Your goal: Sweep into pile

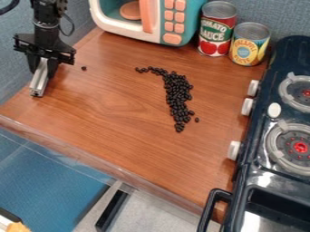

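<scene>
Small black beans point(178, 94) lie on the brown wooden surface in a curved band, bending from a thin tail at the upper left down to a narrow lower end. One stray bean point(84, 68) sits apart near the gripper, and another lies just right of the band's lower end. At the upper left hangs the black gripper point(43, 68), shut on a silver metal bar point(39, 79) that slants down toward the wooden surface. The gripper and bar are well left of the main band.
A toy microwave point(163, 22) stands at the back, with a tomato sauce can point(216, 29) and a pineapple can point(249, 44) beside it. The toy stove point(272, 136) lines the right side. A clear raised rim point(91, 161) borders the front edge.
</scene>
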`<state>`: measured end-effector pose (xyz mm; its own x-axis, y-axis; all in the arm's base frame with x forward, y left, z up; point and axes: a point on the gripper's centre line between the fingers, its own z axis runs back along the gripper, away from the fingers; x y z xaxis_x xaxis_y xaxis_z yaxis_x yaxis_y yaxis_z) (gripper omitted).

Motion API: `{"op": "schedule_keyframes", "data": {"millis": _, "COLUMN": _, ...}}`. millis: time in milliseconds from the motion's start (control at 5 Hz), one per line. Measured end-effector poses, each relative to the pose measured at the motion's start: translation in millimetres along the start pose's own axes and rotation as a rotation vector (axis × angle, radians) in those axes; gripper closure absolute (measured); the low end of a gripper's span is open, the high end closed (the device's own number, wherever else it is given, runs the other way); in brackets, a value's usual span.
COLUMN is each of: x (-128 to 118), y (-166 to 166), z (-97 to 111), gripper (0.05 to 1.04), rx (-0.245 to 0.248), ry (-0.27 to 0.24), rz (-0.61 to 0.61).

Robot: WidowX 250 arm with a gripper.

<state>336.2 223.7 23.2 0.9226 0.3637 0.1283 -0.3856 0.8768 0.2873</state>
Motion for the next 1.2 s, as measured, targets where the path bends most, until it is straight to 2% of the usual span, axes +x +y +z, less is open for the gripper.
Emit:
{"op": "schedule_keyframes", "data": {"millis": 400, "x": -0.4, "y": -13.1, "z": -0.4, "gripper": 0.705, "rx": 0.003, "ry": -0.009, "rz": -0.033}}
{"op": "schedule_keyframes", "data": {"millis": 800, "x": -6.7, "y": -28.0, "z": 1.7, "gripper": 0.705, "rx": 0.004, "ry": -0.043, "rz": -0.087}}
{"op": "schedule_keyframes", "data": {"millis": 1000, "x": 0.2, "y": -28.7, "z": 2.9, "gripper": 0.705, "rx": -0.007, "ry": -0.010, "rz": -0.061}}
{"op": "schedule_keyframes", "data": {"millis": 1200, "x": 9.3, "y": -33.7, "z": 2.7, "gripper": 0.705, "rx": -0.042, "ry": 0.024, "rz": -0.051}}
